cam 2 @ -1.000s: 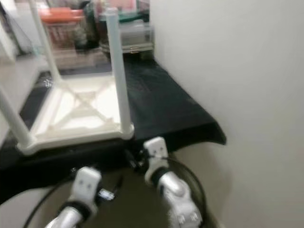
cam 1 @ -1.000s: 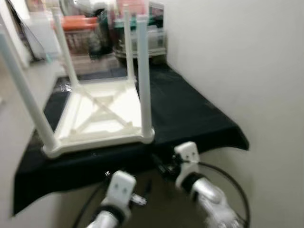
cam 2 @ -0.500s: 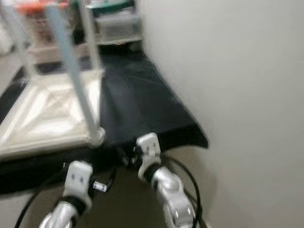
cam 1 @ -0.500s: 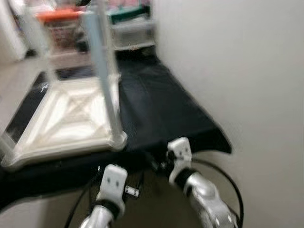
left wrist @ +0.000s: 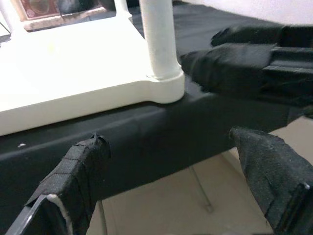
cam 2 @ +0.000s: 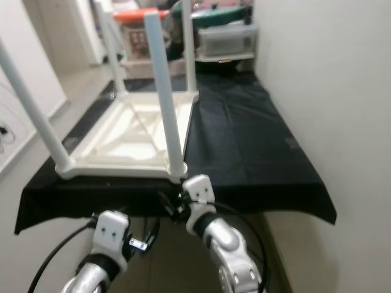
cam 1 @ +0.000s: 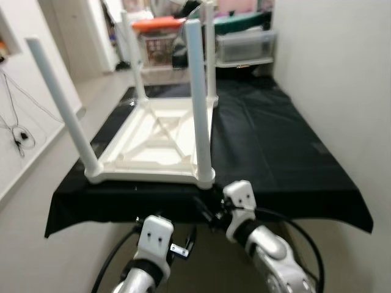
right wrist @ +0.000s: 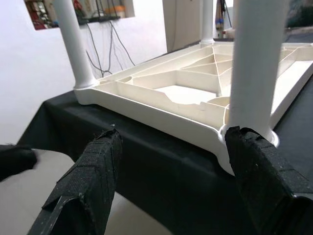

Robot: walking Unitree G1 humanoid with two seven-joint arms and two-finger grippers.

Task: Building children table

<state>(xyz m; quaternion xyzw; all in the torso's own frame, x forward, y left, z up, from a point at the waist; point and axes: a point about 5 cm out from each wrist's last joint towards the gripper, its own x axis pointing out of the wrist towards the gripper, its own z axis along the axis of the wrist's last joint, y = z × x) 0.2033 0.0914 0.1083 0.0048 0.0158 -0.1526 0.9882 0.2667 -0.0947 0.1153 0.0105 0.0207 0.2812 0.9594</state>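
A white plastic children's table (cam 1: 156,140) lies upside down on a black cloth-covered surface (cam 1: 275,146), with its legs standing up, the nearest one (cam 1: 198,104) at the front right corner. Both grippers hang just below the front edge of the cloth. My left gripper (left wrist: 168,142) is open and empty, facing the cloth edge under that corner (left wrist: 164,88). My right gripper (right wrist: 172,136) is open too, a little in front of the same corner (right wrist: 244,142), holding nothing. In the left eye view the right gripper (cam 1: 204,212) sits closest to the corner.
A white wall (cam 1: 342,91) runs close along the right side. Storage bins stand at the far end: an orange one (cam 1: 156,25) and a clear box (cam 1: 244,46). Cables (cam 1: 18,131) hang on the left wall above a strip of floor (cam 1: 36,183).
The head camera has swung and steadied, so the picture is sharp and the table sits more central. Both grippers stay open below the cloth's front edge.
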